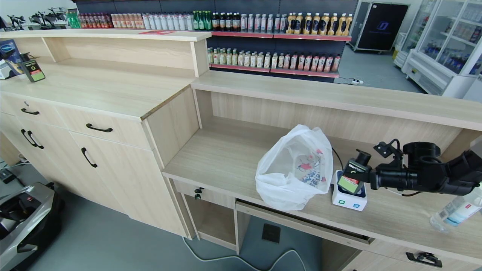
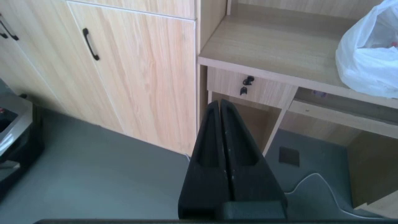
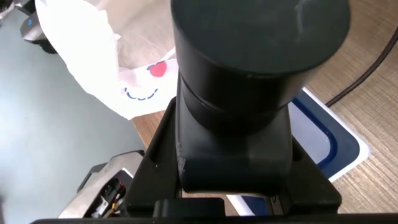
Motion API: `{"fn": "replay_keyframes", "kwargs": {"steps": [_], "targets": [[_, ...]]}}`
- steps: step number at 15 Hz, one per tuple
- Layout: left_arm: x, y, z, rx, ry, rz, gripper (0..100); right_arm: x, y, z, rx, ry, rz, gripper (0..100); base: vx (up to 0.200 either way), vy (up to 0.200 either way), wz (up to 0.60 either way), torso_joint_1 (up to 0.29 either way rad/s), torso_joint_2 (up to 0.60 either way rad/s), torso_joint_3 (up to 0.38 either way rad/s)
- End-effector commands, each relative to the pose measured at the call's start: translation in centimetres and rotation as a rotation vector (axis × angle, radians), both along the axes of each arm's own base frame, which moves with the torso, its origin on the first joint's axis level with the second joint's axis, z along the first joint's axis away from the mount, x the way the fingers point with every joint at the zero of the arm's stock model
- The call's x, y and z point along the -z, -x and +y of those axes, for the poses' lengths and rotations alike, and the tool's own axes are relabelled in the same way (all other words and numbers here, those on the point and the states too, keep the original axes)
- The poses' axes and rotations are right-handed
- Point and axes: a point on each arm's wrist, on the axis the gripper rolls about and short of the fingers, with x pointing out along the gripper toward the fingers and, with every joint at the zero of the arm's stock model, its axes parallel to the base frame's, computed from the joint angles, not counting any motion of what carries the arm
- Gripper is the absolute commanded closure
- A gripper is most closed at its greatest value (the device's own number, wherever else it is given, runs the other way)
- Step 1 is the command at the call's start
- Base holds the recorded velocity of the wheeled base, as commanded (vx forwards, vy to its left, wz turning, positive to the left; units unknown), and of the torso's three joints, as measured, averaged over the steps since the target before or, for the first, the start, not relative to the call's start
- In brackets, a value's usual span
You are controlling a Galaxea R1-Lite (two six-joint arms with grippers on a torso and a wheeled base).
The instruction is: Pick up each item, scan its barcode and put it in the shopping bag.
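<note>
Black-capped, the item (image 1: 351,182) is gripped by the right pincer (image 1: 357,175) above the scanner (image 1: 348,200), beside the shopping bag (image 1: 295,169) at the front edge of the tabletop (image 1: 226,158). The left pincer (image 2: 219,107) is clenched, empty. The bag could be knocked flat by a low swing.

Shopping bag (image 1: 295,169): see-through white w/ red & blue print; a red heart & blue dashes on its side. Table (image 1: 226,158) under the bag: pale wood grain. Scanner (image 1: 348,199) just beside the bag: white box, blue top, small green & blue marks on front. Item (image 1: 352,180) above the scanner: black cap, black label w/ white print, green patch lower down. Bottle (image 1: 453,211), well apart from the bag: clear, white-blue label, red spot. Left pincer (image 2: 219,112): plain black. Floor (image 1: 113,241): grey.
</note>
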Motion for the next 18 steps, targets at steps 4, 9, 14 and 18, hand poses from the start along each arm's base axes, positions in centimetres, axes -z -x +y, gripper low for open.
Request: {"fn": "replay_keyframes", "kwargs": {"steps": [4, 9, 14, 18], "targets": [[0.0, 0.0, 0.0, -0.001, 0.001, 0.0, 100, -6.5, 1.9, -0.6, 0.048, 0.059, -0.144, 100, 0.0, 0.0, 0.0, 0.0, 0.0, 0.0], [0.0, 0.0, 0.0, -0.001, 0.001, 0.0, 100, -13.7, 17.9, -3.1, 0.278, 0.434, -0.378, 100, 0.0, 0.0, 0.0, 0.0, 0.0, 0.0], [0.0, 0.0, 0.0, -0.001, 0.001, 0.0, 100, -12.7, 21.5, -4.5, 0.365, 0.509, -0.357, 100, 0.0, 0.0, 0.0, 0.0, 0.0, 0.0], [0.0, 0.0, 0.0, -0.001, 0.001, 0.0, 100, -13.6, 21.9, -4.9, 0.392, 0.557, -0.414, 100, 0.0, 0.0, 0.3, 0.0, 0.0, 0.001]]}}
